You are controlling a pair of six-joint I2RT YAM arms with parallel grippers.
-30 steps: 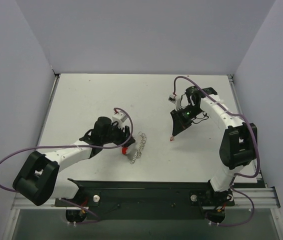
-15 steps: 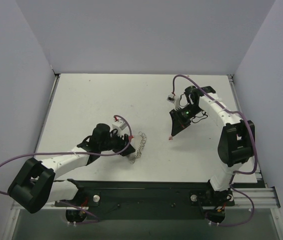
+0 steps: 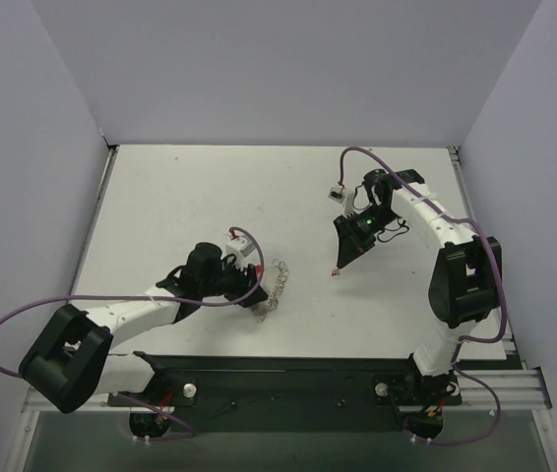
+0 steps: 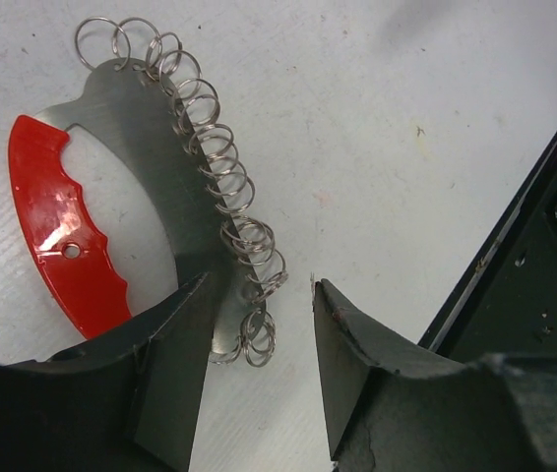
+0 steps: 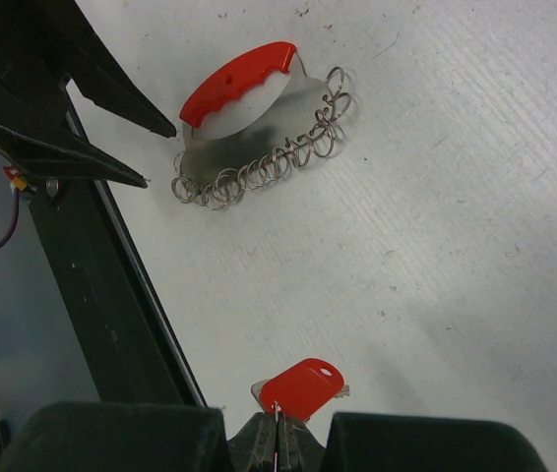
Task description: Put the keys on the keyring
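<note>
Left wrist view shows the left hand [image 4: 261, 295] spread over the near end of the silver rings [image 4: 215, 167], a long row running away from it on the bench [image 4: 406, 118] beside the red keyring [image 4: 62, 236], while the far-off right hand [image 5: 278, 425] pinches a small red piece [image 5: 301, 386].

Bare desk [image 3: 180, 187] is lying open across the upper left and middle of the top view. The left claw [image 3: 259, 295] is crowding the row of silver keyrings [image 3: 277, 283] at lower centre, its jaws standing apart over the row's lower end. The right claw [image 3: 338, 267], pinching a red-headed key [image 5: 301, 387], is hanging right of centre, and a clear lane is separating the two. A black rail [image 3: 288, 369] is bounding the bottom edge, and walls [image 3: 52, 147] are closing the other sides.
</note>
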